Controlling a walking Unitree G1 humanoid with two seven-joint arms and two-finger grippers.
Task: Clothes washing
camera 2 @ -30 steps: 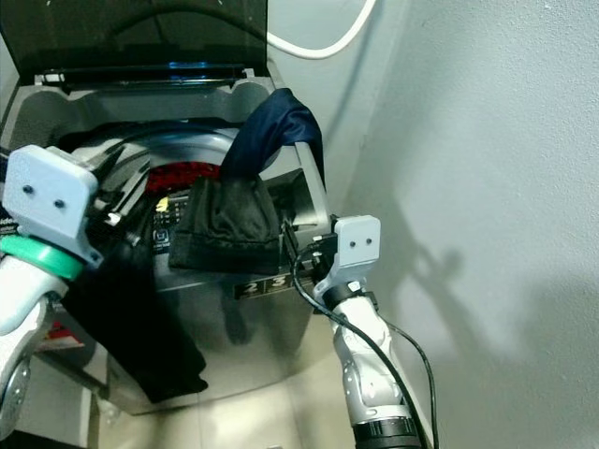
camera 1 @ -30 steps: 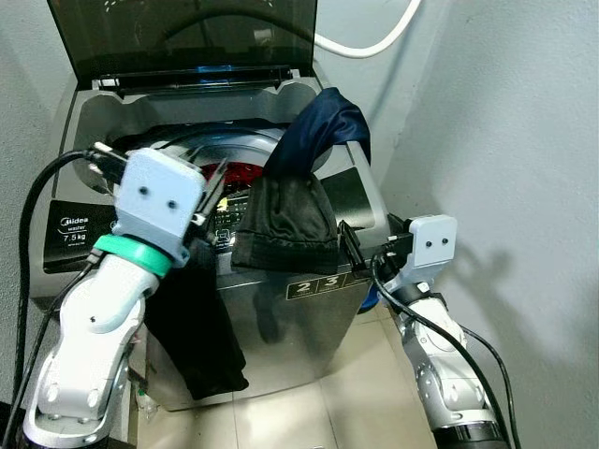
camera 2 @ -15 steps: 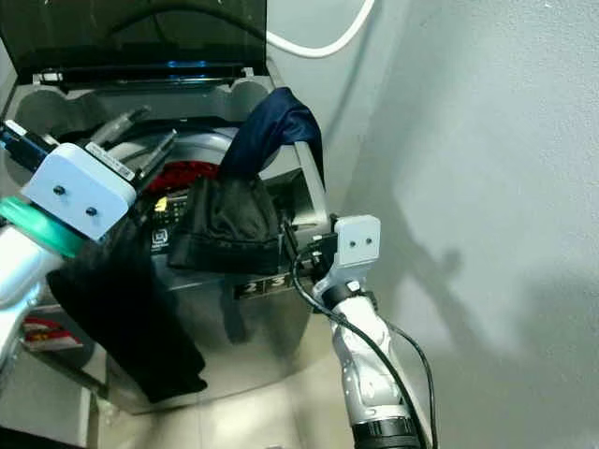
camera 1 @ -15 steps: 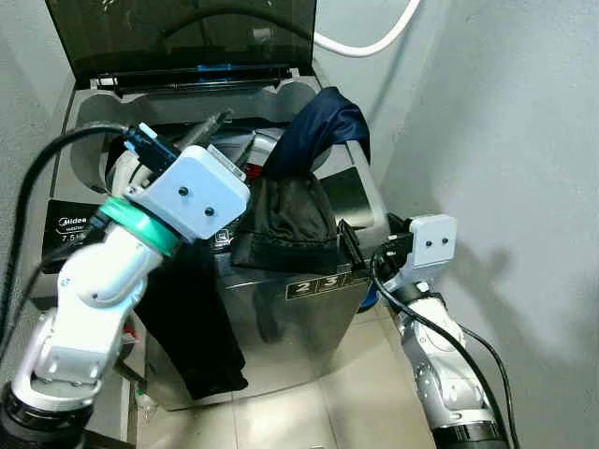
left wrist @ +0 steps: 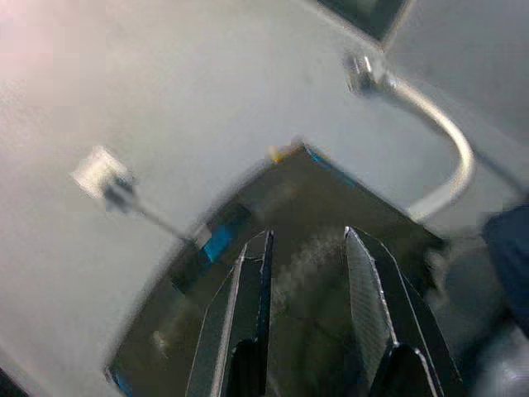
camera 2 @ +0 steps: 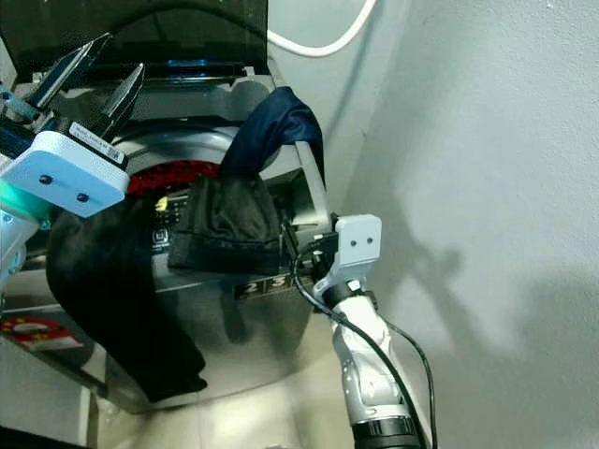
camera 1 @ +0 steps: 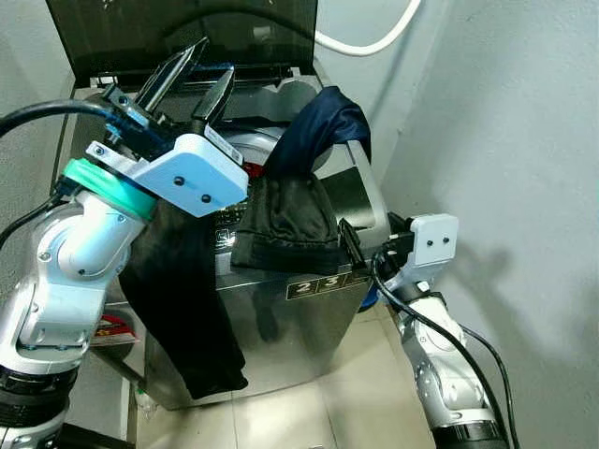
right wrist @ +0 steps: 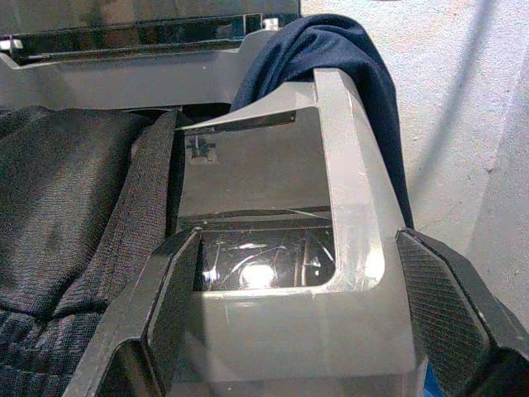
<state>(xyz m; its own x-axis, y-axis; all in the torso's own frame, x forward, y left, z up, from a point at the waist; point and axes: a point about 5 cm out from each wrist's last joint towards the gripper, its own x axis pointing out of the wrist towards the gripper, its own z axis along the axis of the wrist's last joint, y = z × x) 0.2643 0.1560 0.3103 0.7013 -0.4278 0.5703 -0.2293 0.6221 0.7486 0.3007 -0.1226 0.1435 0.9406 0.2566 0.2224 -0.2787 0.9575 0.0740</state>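
2 grippers, left [camera 1: 195, 68] & right [right wrist: 297, 306], fingers apart; ribbed black cloth [camera 1: 285, 224] over glossy washer [camera 1: 309, 299].

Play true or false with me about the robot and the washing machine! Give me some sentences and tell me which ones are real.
1. The washing machine has its lid up. True.
2. The left gripper is holding a sock. False: its fingers are apart and hold nothing.
3. A dark blue cloth hangs over the machine's rim. True.
4. The right gripper is shut tight. False: its fingers are wide apart, at the machine's front corner.
5. A black garment hangs down the front of the machine. True.
6. The hose on the wall is red. False: it is white.
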